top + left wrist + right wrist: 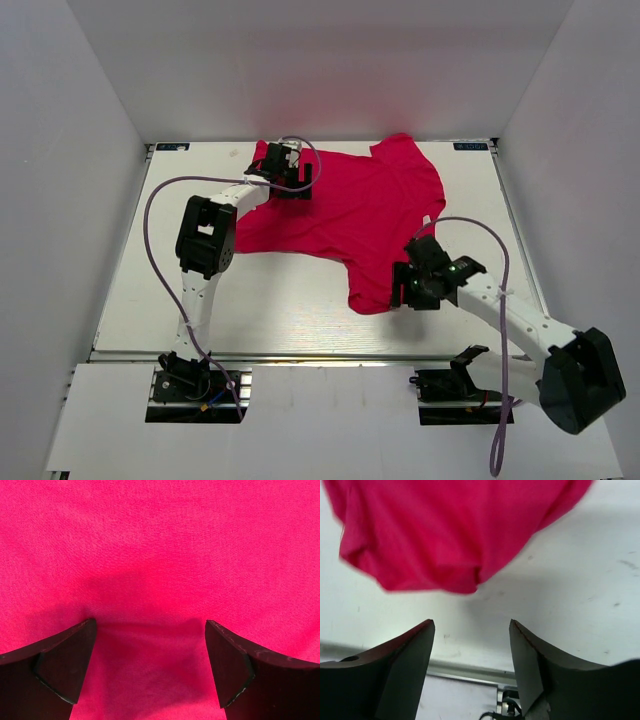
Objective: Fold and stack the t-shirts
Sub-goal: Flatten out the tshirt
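Plain crimson-pink short-sleeved cloth t-shirt (350,215), unfolded; left gripper (150,630) gaping over its cloth, right gripper (472,625) gaping empty just short of its near corner, so it may close on nothing.

From above, you could see the far-left corner of the t-shirt (350,215), because the left gripper (295,178) sat beside it. In the left wrist view the t-shirt ran off every edge, so no hem or sleeve showed. In the right wrist view its near end was blurred and cut off at the top, and the fingers of the right gripper (472,645) ran off the bottom.
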Action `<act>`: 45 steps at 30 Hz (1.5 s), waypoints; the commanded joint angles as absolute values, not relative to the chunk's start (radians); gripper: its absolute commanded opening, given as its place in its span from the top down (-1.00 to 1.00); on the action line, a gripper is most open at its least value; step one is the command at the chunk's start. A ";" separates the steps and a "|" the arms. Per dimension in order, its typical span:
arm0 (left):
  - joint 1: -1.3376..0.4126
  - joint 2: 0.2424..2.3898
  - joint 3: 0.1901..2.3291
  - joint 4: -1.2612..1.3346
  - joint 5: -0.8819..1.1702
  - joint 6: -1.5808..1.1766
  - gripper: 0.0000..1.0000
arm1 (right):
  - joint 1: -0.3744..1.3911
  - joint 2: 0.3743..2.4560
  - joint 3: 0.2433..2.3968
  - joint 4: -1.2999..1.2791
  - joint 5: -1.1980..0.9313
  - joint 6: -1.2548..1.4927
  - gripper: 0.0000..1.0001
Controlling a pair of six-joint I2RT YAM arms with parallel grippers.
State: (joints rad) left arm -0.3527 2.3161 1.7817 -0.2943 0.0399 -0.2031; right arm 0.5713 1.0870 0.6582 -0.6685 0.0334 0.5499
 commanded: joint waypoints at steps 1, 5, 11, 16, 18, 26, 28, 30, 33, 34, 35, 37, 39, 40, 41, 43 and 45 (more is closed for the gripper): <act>-0.342 2.347 1.746 -0.388 0.026 -0.215 -1.00 | 0.572 1.159 0.744 -0.726 0.248 0.618 -0.32; -0.342 2.338 1.735 -0.377 0.026 -0.215 -1.00 | 0.569 1.216 0.747 -0.649 0.241 0.643 -0.18; -0.342 2.338 1.726 -0.377 0.026 -0.215 -1.00 | 0.575 1.216 0.729 -0.612 0.126 0.670 -0.04; -0.342 2.338 1.726 -0.368 0.035 -0.224 -1.00 | 0.571 1.172 0.657 -0.520 0.012 0.698 -0.04; -0.342 2.338 1.726 -0.368 0.035 -0.224 -1.00 | 0.572 1.189 0.650 -0.522 0.026 0.706 -0.04; -0.342 2.347 1.717 -0.368 0.035 -0.224 -1.00 | 0.572 1.249 0.643 -0.476 0.017 0.701 1.00; -0.342 2.347 1.717 -0.368 0.035 -0.224 -1.00 | 0.572 1.229 0.652 -0.512 0.017 0.710 1.00; -0.342 2.347 1.717 -0.368 0.035 -0.224 -1.00 | 0.575 1.206 0.669 -0.614 0.015 0.725 1.00; -0.342 2.347 1.717 -0.368 0.035 -0.224 -1.00 | 0.569 1.091 0.702 -0.696 -0.029 0.753 1.00; -0.342 2.347 1.717 -0.368 0.025 -0.224 -1.00 | 0.569 1.054 0.715 -0.783 -0.034 0.762 1.00; -0.342 2.347 1.717 -0.368 0.025 -0.224 -1.00 | 0.575 1.023 0.756 -0.810 -0.046 0.770 1.00; -0.333 2.347 1.717 -0.368 0.025 -0.224 -1.00 | 0.569 0.991 0.791 -0.879 -0.073 0.773 1.00; -0.333 2.356 1.717 -0.377 0.025 -0.224 -1.00 | 0.571 0.965 0.834 -0.934 -0.058 0.772 1.00; -0.333 2.356 1.717 -0.377 0.025 -0.224 -1.00 | 0.571 0.947 0.833 -0.965 -0.058 0.775 1.00; -0.333 2.356 1.717 -0.377 0.025 -0.233 -1.00 | 0.569 0.948 0.827 -0.989 -0.055 0.793 1.00; -0.333 2.356 1.717 -0.377 0.025 -0.233 -1.00 | 0.569 0.954 0.752 -0.977 -0.080 0.793 1.00; -0.333 2.356 1.717 -0.377 0.025 -0.233 -1.00 | 0.574 0.976 0.634 -0.956 -0.116 0.805 1.00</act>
State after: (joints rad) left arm -0.3500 2.3135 1.7622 -0.2584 0.0372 -0.2119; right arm 0.5705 0.9451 0.7605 -0.8673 -0.0601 0.7723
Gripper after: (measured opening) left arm 0.997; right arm 0.009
